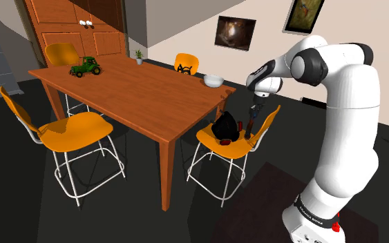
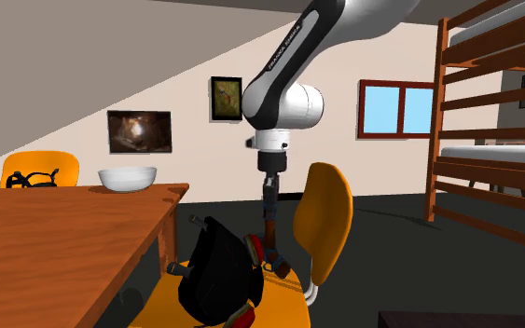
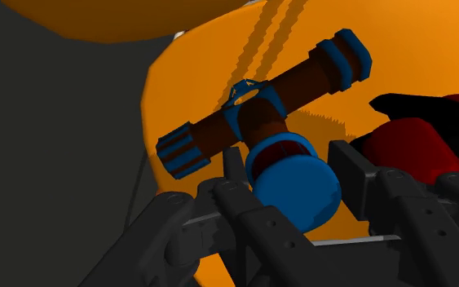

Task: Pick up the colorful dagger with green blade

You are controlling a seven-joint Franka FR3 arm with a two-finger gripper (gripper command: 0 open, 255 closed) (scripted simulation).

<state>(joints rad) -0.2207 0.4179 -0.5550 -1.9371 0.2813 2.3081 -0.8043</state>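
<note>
The dagger (image 3: pixel 264 114) has a brown cross-guard with blue ends and a round blue pommel. It stands upright over the seat of an orange chair (image 3: pixel 187 81), with its blade hidden below the guard. My gripper (image 3: pixel 293 167) is shut on the dagger's grip, one black finger on each side just above the pommel. In the shoulder view the gripper (image 1: pixel 255 112) hangs above that chair (image 1: pixel 213 140), with the dagger (image 1: pixel 251 127) pointing down from it. In the second exterior view the gripper (image 2: pixel 269 186) holds the dagger (image 2: pixel 270 228) in front of the chair back (image 2: pixel 330 219).
A black bag with red trim (image 1: pixel 226 128) (image 2: pixel 215 270) lies on the same seat, right beside the dagger. The wooden table (image 1: pixel 137 90) stands next to the chair and carries a white bowl (image 1: pixel 213 80) and a green toy tractor (image 1: pixel 86 67). More orange chairs (image 1: pixel 79 131) surround the table.
</note>
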